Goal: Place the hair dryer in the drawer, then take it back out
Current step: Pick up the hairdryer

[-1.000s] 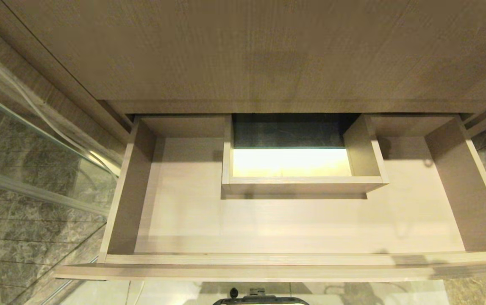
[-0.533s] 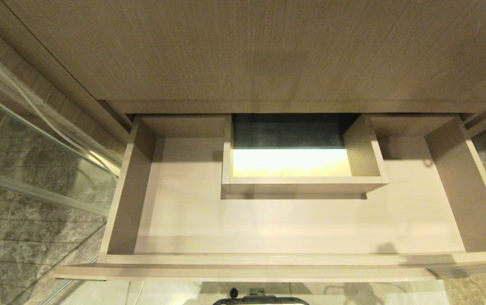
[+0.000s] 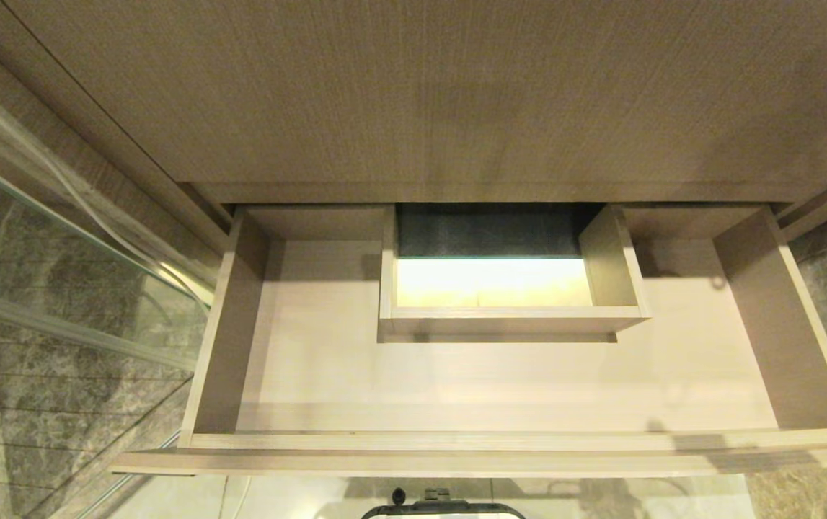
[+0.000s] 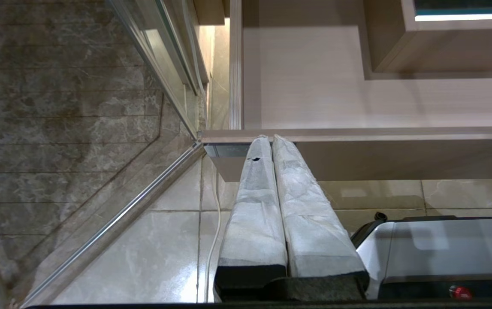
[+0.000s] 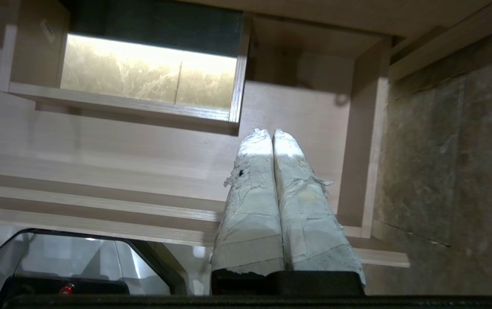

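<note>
Pressed shut and empty, right gripper (image 5: 271,134) hangs over the drawer (image 3: 500,440) near its four o'clock corner, and with no hair dryer visible it risks clipping the front rim.

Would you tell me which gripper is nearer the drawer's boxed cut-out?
Right. The right gripper hovers over the drawer beside the boxed cut-out; the left gripper hangs outside the front.

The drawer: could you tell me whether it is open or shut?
Open: the drawer stands pulled out from under the wood panel, bare floor showing.
</note>
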